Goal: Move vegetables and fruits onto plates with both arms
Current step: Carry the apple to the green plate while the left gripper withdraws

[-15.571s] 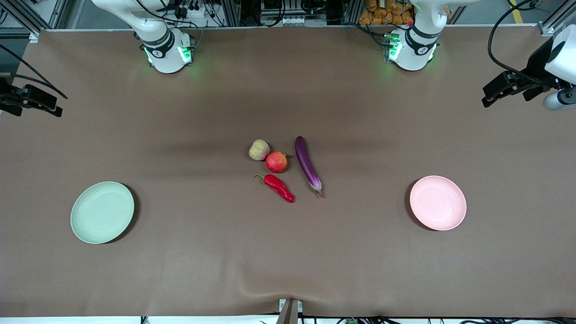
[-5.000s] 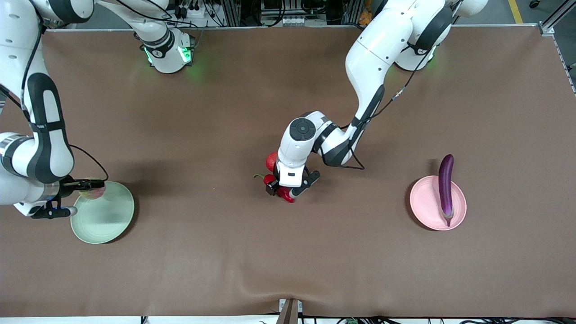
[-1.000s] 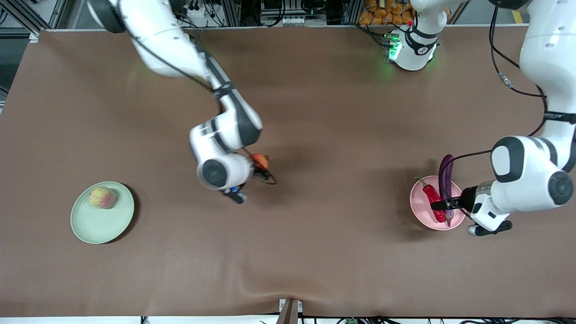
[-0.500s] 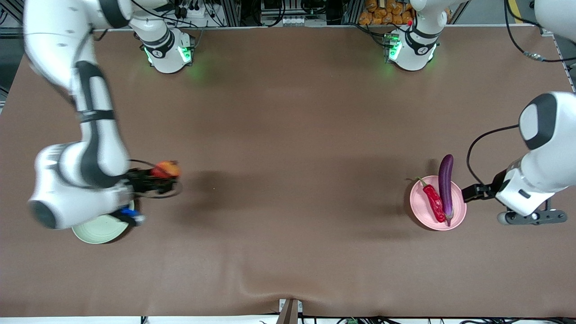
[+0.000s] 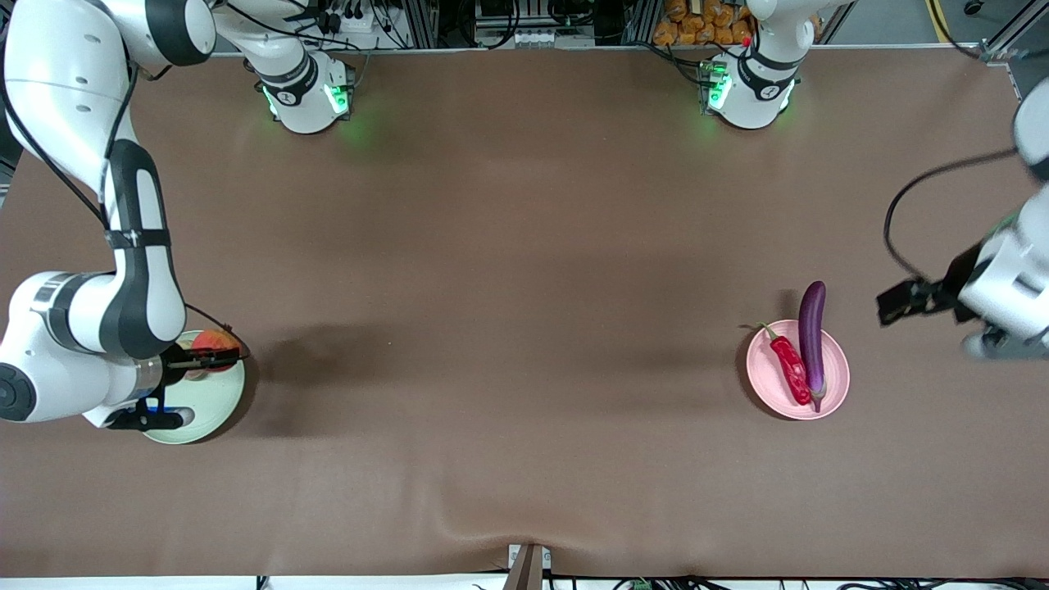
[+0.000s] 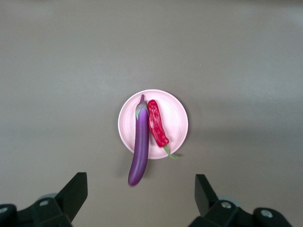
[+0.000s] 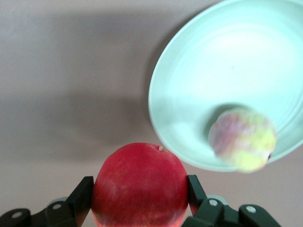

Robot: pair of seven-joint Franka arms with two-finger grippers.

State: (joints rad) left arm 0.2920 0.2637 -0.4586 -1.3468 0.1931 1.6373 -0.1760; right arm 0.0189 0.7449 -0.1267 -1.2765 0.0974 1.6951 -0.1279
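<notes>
The red fruit [image 7: 140, 182] was clamped between the two fingers of the right gripper [image 5: 206, 356], which hung over the rim of the pale green plate [image 5: 215, 403] at about the plate's one-o'clock edge in the front view. The yellow-green fruit [image 7: 243, 139] lay in that plate. At the left arm's end of the table the eggplant [image 5: 812, 329] and the chili pepper [image 5: 788, 365] lay side by side on the pale pink plate [image 5: 834, 385], the eggplant's blunt end overhanging the rim at twelve o'clock. The left gripper [image 5: 900, 300] hung empty, jaws spread wide, over bare table at the pink plate's two o'clock.

Risk, as judged: the red fruit was round and sat over the rim, not the plate's middle; let go there, it would probably strike the edge and roll onto the table, or knock the yellow-green fruit. The overhanging eggplant could tip off if the plate were nudged.

The front view hid the yellow-green fruit under the right arm; the right wrist view showed it. Only the left wrist view showed the left gripper's fingers [image 6: 75, 189] standing far apart.
</notes>
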